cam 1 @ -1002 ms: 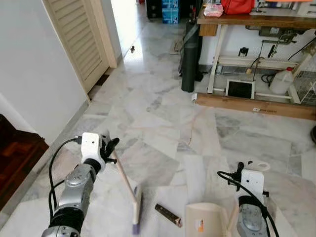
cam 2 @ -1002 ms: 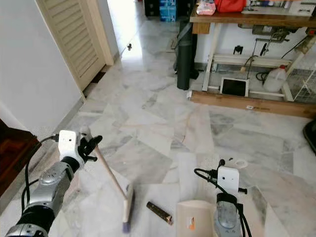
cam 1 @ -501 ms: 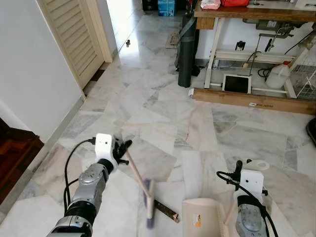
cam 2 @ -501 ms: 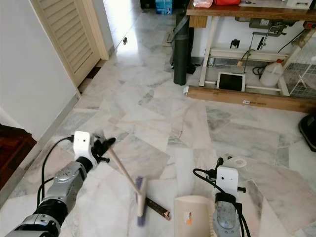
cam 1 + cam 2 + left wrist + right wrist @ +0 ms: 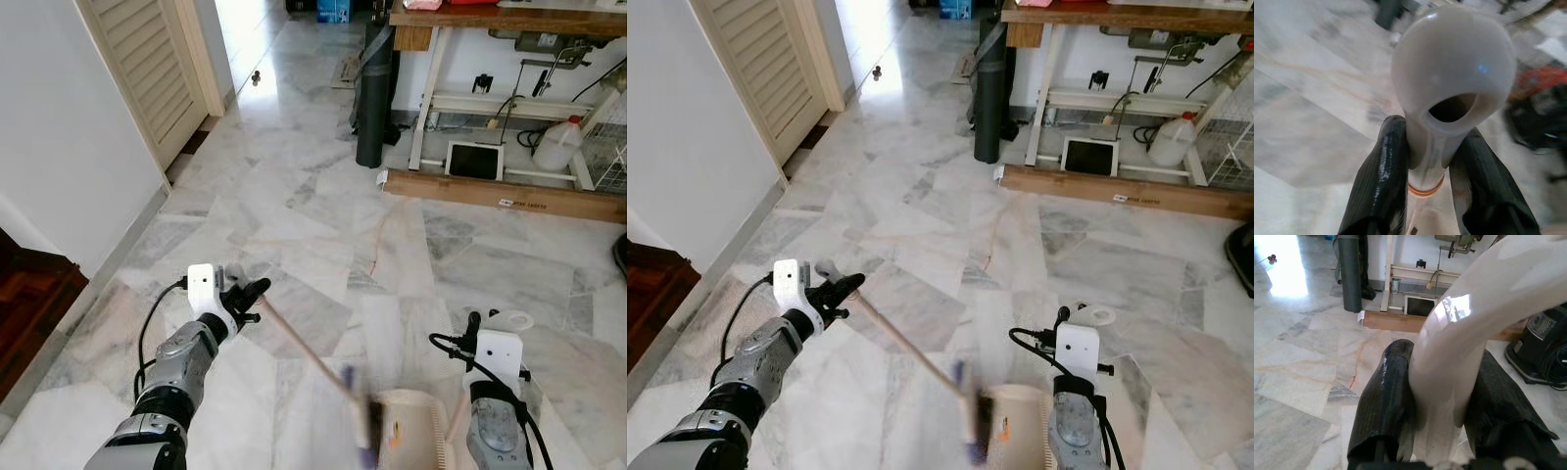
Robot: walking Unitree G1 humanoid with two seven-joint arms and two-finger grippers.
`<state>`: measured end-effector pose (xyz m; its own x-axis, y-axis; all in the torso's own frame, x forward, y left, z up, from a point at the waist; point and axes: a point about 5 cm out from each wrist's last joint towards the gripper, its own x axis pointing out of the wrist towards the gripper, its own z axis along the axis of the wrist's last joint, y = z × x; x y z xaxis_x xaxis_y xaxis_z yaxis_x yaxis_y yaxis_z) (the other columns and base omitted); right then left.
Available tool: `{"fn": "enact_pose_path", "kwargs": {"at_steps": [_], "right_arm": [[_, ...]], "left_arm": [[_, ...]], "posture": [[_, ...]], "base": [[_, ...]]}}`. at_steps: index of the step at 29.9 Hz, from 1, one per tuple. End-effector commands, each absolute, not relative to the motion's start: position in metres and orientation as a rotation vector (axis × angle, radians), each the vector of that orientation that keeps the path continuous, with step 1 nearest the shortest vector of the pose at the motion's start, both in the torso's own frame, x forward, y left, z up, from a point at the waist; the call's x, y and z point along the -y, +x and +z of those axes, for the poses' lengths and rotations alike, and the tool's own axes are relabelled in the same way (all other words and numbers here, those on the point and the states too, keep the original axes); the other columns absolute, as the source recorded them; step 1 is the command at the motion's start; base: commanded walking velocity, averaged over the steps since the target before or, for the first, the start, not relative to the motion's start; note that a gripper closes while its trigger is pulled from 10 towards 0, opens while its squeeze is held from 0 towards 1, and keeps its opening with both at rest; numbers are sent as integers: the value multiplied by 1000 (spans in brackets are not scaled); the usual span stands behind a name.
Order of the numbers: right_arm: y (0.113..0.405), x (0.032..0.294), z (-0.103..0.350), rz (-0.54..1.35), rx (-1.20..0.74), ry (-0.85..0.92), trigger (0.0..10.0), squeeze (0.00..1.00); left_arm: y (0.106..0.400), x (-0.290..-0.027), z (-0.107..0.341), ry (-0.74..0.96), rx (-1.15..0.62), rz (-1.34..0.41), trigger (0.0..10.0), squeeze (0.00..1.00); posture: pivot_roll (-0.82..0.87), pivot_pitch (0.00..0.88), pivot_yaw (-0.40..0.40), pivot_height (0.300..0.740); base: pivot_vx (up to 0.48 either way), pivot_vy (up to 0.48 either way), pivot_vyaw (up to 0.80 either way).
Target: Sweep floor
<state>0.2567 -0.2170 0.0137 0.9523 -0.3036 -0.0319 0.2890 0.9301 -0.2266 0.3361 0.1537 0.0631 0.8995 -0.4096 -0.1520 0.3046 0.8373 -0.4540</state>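
left hand (image 5: 238, 299) pinches broom handle (image 5: 299, 342); blurred broom head (image 5: 364, 431) sits at dustpan (image 5: 411, 431) mouth on the marble floor (image 5: 323, 206). right hand (image 5: 1437, 401) clamps dustpan handle (image 5: 1469, 328). judged: stroke near its end, dark debris visible between broom head and dustpan; lifting and emptying remain.

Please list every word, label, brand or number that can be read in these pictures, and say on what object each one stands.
None can be read.
Orange label on the dustpan: blurred, unreadable.
White sticker on the wooden plank: too small to read.
Blue boxes in the far doorway: print too small to read.
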Motion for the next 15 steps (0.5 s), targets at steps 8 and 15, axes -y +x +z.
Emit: {"fn": "enact_pose_path", "kwargs": {"at_steps": [8, 15], "right_arm": [[247, 212, -9, -291, -228, -215, 10000, 0], [261, 216, 1, -330, -205, -164, 10000, 0]], "left_arm": [[346, -150, 80, -545, -207, -444, 10000, 0], [357, -175, 139, -271, 105, -335, 10000, 0]], "posture": [[71, 75, 85, 740], [79, 0, 86, 740]], "base": [[0, 0, 0], [0, 0, 0]]}}
